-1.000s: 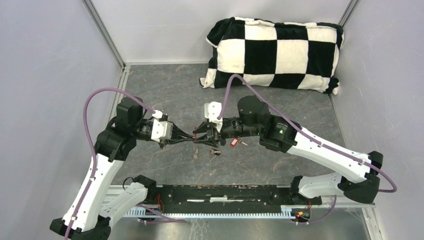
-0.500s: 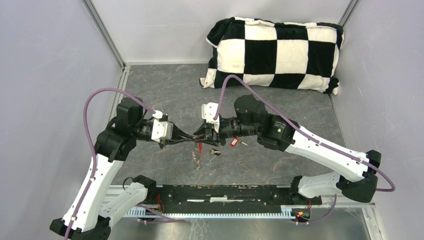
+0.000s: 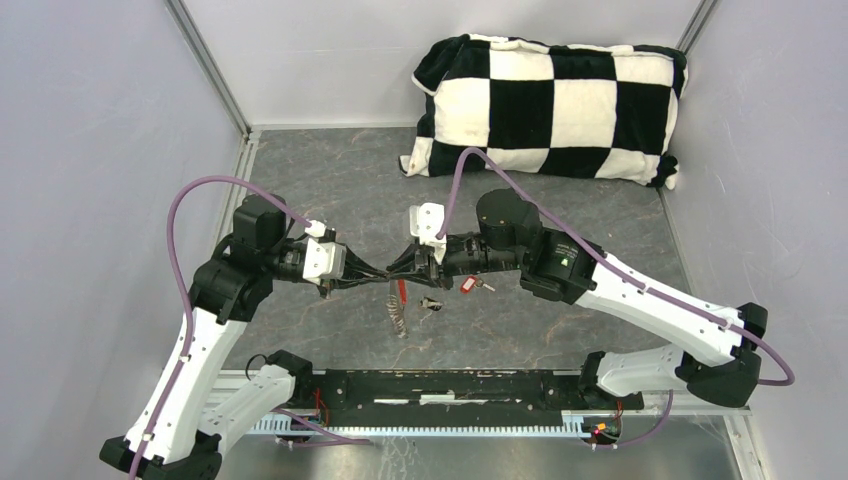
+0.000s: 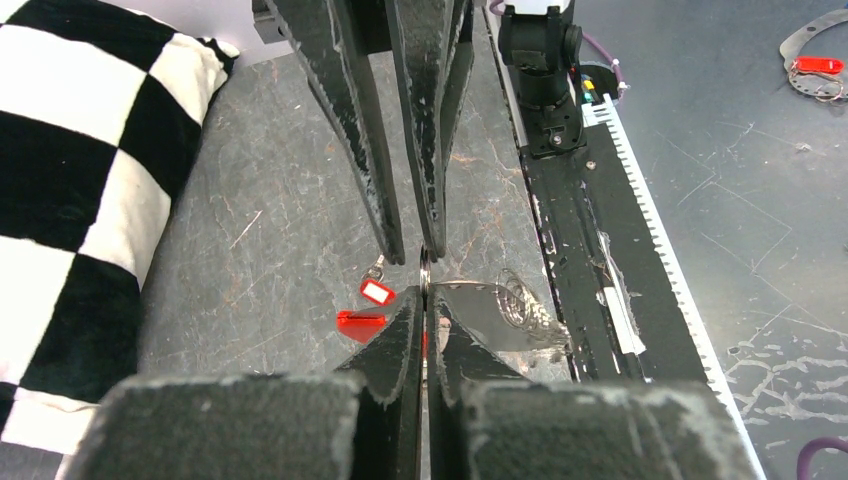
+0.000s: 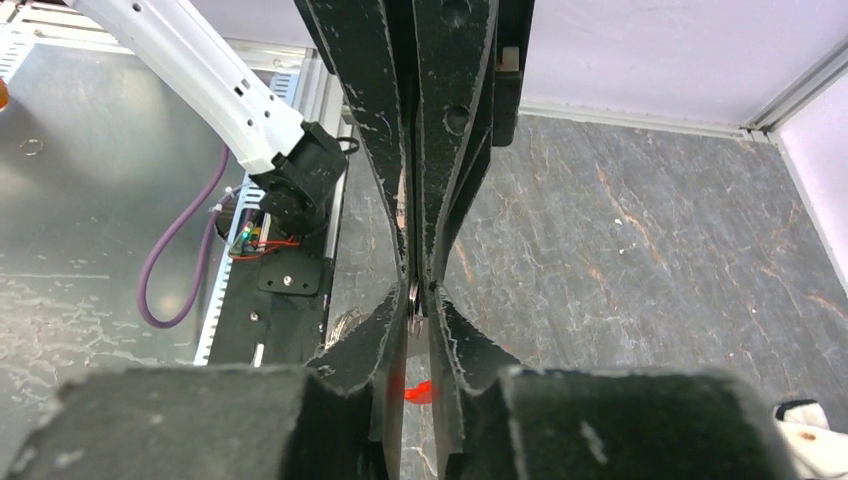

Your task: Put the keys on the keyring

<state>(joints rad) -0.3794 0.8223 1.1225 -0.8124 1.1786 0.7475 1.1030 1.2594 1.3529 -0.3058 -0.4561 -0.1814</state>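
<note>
Keyring [image 3: 400, 292] dangles over the table [image 3: 560, 200], one ring clenched in the left gripper [image 4: 424, 300], apparently to hold it steady and edge-on. The right gripper [image 5: 417, 300] straddles the same ring, its grip impossible to tell. Keys [image 3: 467, 284] lie nearby, unthreaded.

Both arms are raised with forearms swung inward, so the 2 grippers meet tip to tip over mid-table. Left arm [image 3: 200, 330] climbs from its base at near left, wrist roughly level and pointing right. Right arm [image 3: 640, 300] climbs from near right, wrist level and pointing left. Left gripper [image 3: 383, 278]: fingers pressed together, pinching a thin ring of the keyring [image 3: 399, 305]. Right gripper [image 3: 400, 272]: 2 fingers a narrow slit apart, straddling the same ring. Can't tell if they bite.
</note>
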